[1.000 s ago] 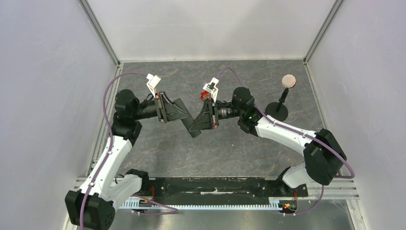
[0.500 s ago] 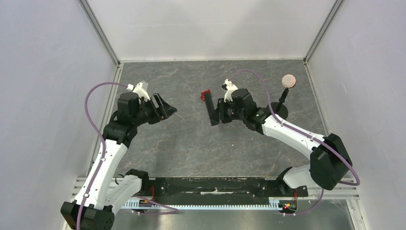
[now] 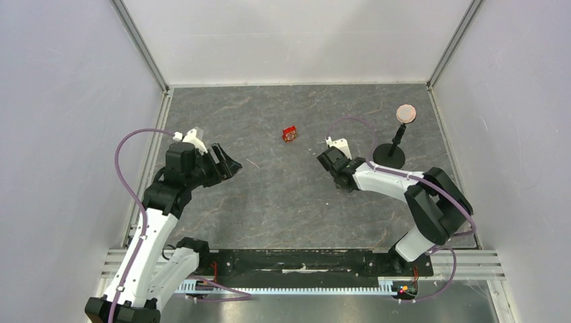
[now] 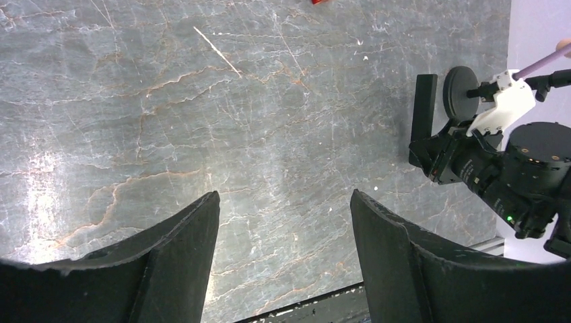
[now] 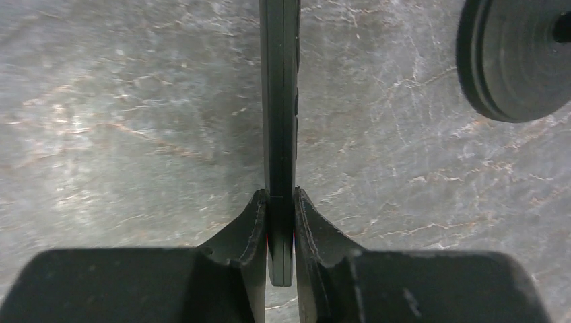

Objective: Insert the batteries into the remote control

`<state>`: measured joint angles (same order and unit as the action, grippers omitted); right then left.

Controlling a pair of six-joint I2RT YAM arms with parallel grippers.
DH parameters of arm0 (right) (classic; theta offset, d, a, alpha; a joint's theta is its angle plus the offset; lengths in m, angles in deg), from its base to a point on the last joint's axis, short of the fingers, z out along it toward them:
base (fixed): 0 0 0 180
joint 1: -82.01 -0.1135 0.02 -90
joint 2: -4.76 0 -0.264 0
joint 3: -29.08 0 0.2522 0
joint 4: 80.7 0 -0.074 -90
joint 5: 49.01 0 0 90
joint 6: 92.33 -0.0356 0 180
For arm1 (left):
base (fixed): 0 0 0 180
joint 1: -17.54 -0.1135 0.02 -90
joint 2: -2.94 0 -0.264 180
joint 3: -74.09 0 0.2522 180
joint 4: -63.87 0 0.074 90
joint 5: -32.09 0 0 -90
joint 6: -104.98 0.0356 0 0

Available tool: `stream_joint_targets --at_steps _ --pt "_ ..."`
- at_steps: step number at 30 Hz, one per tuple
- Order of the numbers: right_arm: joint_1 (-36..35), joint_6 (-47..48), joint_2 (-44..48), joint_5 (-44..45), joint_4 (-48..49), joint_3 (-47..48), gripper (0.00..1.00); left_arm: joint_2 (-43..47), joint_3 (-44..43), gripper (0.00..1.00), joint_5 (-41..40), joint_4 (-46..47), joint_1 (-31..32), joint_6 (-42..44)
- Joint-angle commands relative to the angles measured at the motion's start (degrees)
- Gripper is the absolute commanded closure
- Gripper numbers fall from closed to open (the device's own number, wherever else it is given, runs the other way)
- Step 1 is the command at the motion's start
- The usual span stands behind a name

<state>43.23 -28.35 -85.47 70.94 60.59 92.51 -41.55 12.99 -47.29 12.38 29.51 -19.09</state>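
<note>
The remote control (image 5: 280, 101) is a slim black bar, seen edge-on, clamped at its near end between my right gripper's (image 5: 281, 196) fingers. In the left wrist view the remote (image 4: 424, 104) sticks out of the right gripper (image 4: 423, 149) just over the table, beside the stand's base. In the top view the right gripper (image 3: 330, 162) is low at centre right and the remote is hidden under the wrist. My left gripper (image 4: 284, 198) is open and empty, at the left of the table (image 3: 226, 165). No batteries are in view.
A small red-and-white box (image 3: 289, 134) lies at the back centre. A black round-based stand (image 3: 389, 156) with a tan disc (image 3: 405, 113) stands just right of the right gripper; its base (image 5: 515, 57) is close to the remote. Grey walls enclose the marbled table (image 3: 283, 202).
The left gripper let go of the remote and drew back to the left, open. The right gripper carried the remote right and down, close to the stand.
</note>
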Motion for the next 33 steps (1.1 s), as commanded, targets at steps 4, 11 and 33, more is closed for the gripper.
stream_joint_targets --at_steps 4,11,33 --pt "-0.58 1.73 -3.16 5.40 0.25 1.33 0.86 1.03 0.14 0.24 1.87 -1.25 -0.10 0.93" --pt "-0.58 -1.37 0.35 -3.29 0.22 2.10 0.52 -0.10 -2.28 0.22 5.17 -3.50 -0.10 0.84" --pt "-0.15 -14.38 62.37 18.90 -24.52 1.35 0.02 15.54 -2.74 0.14 -1.32 -10.27 -0.10 -7.24"
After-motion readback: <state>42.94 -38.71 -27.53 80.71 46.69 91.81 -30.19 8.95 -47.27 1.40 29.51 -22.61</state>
